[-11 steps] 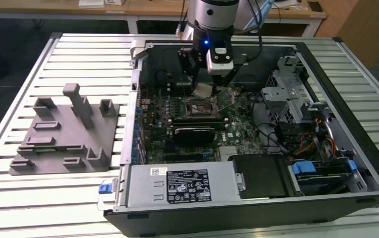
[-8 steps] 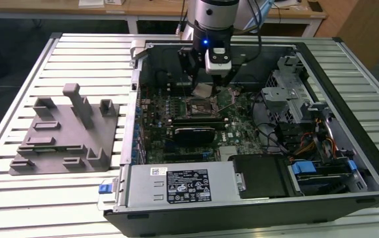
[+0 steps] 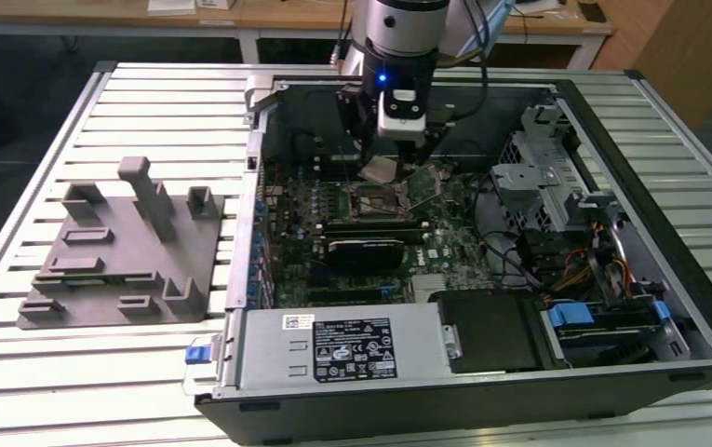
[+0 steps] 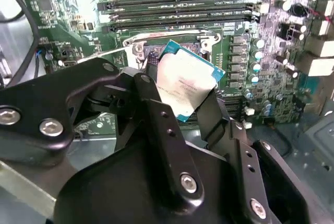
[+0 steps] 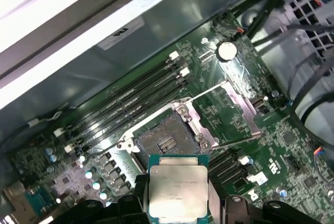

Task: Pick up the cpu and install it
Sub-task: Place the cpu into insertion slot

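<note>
The claw [image 4: 181, 97] is clamped on the cpu [image 5: 178, 186] by two opposite edges. In the exterior view the chip hangs at 12 o'clock of the open socket [image 5: 166, 141]. It looks light, stiff, smooth-topped and probably fragile underneath, so the edges seem the safest hold.

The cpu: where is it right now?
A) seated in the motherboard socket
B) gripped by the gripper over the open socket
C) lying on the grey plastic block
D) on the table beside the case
B: in both wrist views the gripper clamps the cpu by its edges, and the socket lies open and empty.
</note>
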Controlling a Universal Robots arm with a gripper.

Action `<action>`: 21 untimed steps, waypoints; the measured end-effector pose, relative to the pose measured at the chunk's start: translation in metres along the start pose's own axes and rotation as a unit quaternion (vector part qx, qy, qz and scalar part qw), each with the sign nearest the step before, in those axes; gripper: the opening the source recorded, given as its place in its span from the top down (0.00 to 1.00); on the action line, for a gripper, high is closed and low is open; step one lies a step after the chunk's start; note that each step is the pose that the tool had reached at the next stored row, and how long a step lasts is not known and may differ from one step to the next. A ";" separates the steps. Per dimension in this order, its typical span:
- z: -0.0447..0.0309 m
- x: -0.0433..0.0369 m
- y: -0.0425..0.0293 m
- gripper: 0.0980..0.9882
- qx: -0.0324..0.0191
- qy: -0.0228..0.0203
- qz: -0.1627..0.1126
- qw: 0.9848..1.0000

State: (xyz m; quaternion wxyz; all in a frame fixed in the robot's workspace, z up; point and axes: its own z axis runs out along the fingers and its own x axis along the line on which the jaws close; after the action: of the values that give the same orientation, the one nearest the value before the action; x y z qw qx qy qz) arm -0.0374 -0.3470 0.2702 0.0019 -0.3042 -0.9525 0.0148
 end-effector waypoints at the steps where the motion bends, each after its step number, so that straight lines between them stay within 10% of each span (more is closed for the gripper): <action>1: 0.0000 0.0000 0.0000 0.50 0.000 0.000 0.007 1.000; 11: 0.0001 0.0000 0.0000 0.50 0.000 0.002 0.081 0.997; 21: 0.0002 0.0000 0.0000 0.50 0.001 0.005 0.169 0.986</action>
State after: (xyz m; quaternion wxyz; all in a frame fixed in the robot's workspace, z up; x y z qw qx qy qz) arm -0.0374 -0.3470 0.2701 0.0043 -0.4613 -0.8871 0.0143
